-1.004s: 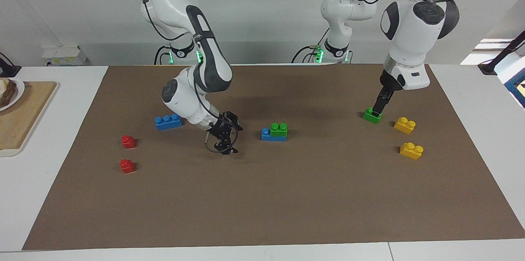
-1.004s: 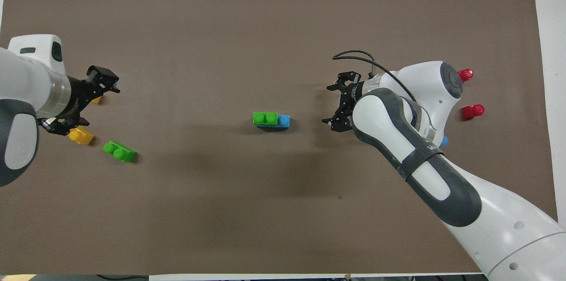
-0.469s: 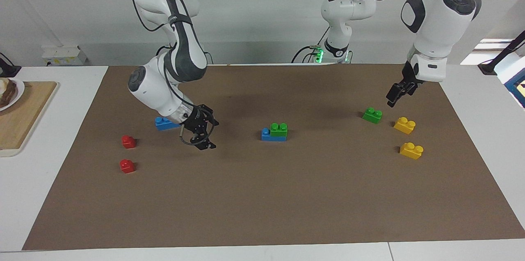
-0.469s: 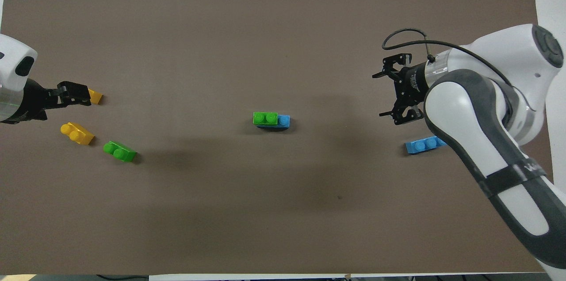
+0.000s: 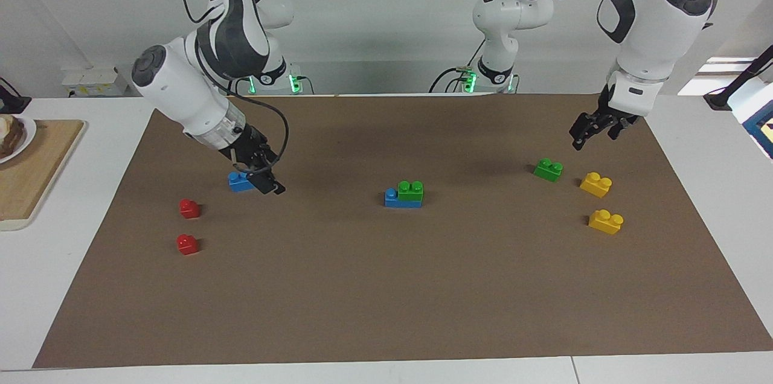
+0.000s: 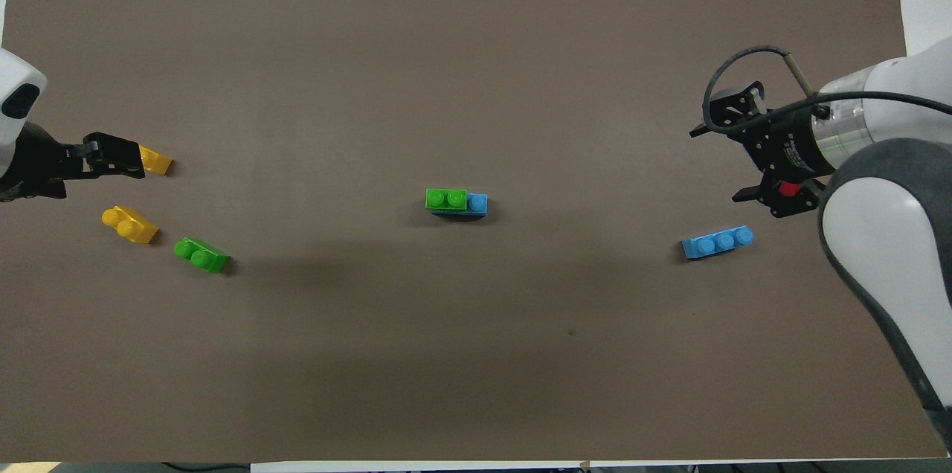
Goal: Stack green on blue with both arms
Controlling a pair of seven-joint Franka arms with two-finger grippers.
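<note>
Green brick [image 5: 410, 191] sits pressed on top of a blue brick [image 5: 396, 199] at mid-mat; it covers 2 of the blue brick's studs and leaves 1 blue stud bare at the end toward the right arm. Stack stands flat on the brown mat [image 5: 386, 299], no gripper near it.

Second green brick [image 5: 548, 169] lies loose on the mat toward the left arm's end, slightly skewed. 2 yellow bricks, the nearer one [image 5: 596, 184] just beside it and the farther one [image 5: 606, 221] farther from the robots.

Second blue brick [image 6: 718, 243] lies toward the right arm's end, 3 studs up, nothing on it. 2 small red bricks [image 5: 189, 208] [image 5: 187, 244] lie farther from the robots than it.

Left gripper [image 5: 595, 129]: raised, over the mat edge close to the loose green brick and the yellow bricks, touching none. Fingers apart, nothing between them.

Right gripper [image 5: 266, 177]: tilted, raised near the loose blue brick, hiding part of it in the facing view. Overhead view shows that brick whole, with the gripper [image 6: 751, 164] clear of it. Fingers spread wide, holding nothing.
</note>
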